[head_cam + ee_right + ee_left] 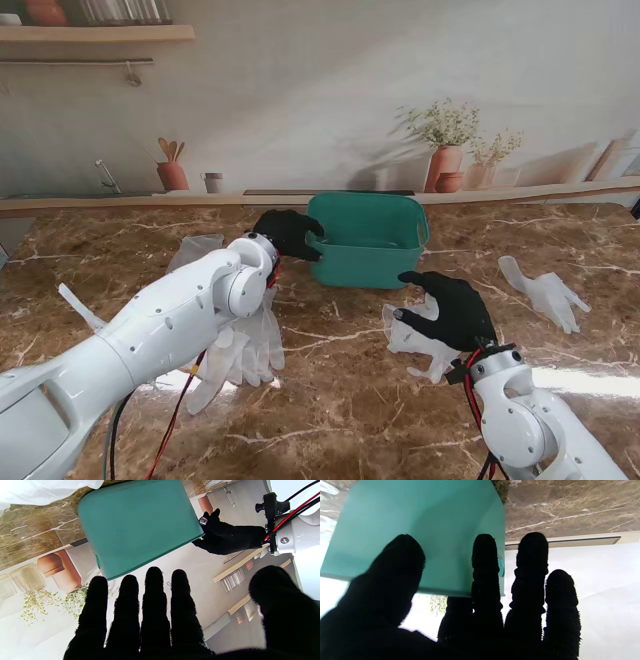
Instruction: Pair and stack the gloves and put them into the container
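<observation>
Stand view, container: the green container (368, 240) sits on the marble desk (340, 400); no gloves visible inside.
Stand view, left hand: the left hand (289, 234) touches the container's left end, fingers spread, nothing held; a push could slide the container.
Stand view, gloves: a white pile (243, 350) lies nearer to me than the container; one glove (545, 293) lies to its right.
Stand view, right hand: the right hand (455, 308) hovers fingers apart over another glove (420, 340); thin film may slip.
Left wrist: fingers (483, 562) lie against the container wall (432, 525).
Right wrist: fingers (153, 600) splayed, empty; container (140, 525) ahead.
</observation>
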